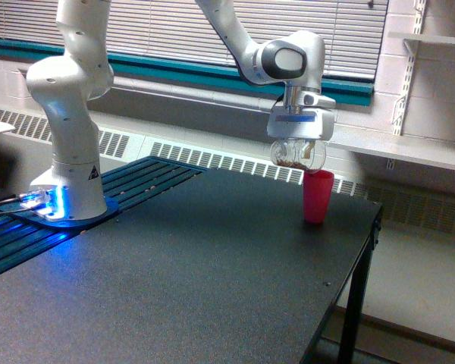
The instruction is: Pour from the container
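Observation:
The container [297,153], a small clear cup with brown bits inside, hangs tipped on its side just above the pink cup [318,196]. My gripper [299,144] is shut on it from above, and its fingers are largely hidden behind the clear wall. The container's lower edge sits close over the pink cup's rim, a little toward the exterior view's left. The pink cup stands upright on the black table [182,265] near its far right corner.
The arm's white base [67,163] stands on a blue-lit plate at the exterior view's left. A radiator grille and window blinds run along the back wall. A white shelf [409,152] juts out behind the pink cup. The table's right edge drops off near the cup.

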